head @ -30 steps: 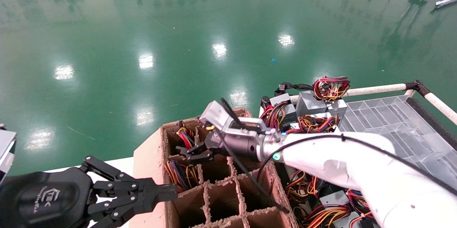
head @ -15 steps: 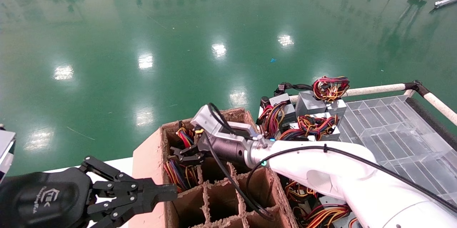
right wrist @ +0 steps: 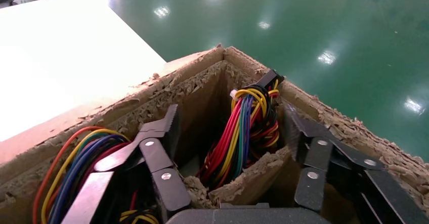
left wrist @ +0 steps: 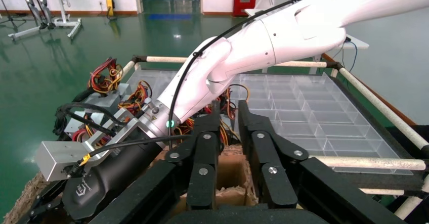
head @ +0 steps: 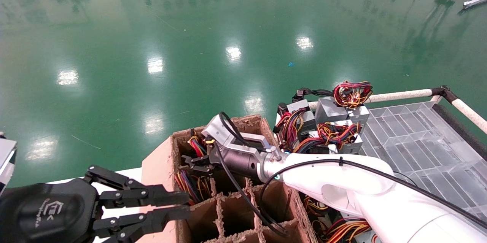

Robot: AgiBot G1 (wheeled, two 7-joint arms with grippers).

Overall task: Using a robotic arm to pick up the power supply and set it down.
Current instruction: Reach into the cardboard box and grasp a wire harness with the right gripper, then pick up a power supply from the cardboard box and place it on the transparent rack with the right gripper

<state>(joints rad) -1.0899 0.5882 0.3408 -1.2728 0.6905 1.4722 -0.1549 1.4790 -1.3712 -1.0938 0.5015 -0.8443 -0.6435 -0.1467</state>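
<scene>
Nearest in the head view, the left gripper [head: 171,207], parked at the box's near-left side, jaws barely open, nothing between them. Past it, a divided cardboard box [head: 161,167] with ragged rims; narrow cells, little slack between dividers. Two far-left cells filled — each shows a coloured wire bundle. Above those cells, the robotic arm [head: 342,186], reaching in from the right, with its right gripper [head: 198,160] low over the dividers, jaws released and straddling a divider edge, gripping nothing. Right wrist view alone looks down into the cells: the power supply [right wrist: 86,204], a strip of grey metal under its wires, seated in the cell between the fingers; the neighbouring bundle [right wrist: 248,128] sits beside one finger. Farther right, a heap of grey wired boxes [head: 327,121], number not countable, against a clear tray [head: 418,132] railed by white tubes. Beyond — open green floor [head: 152,26].
</scene>
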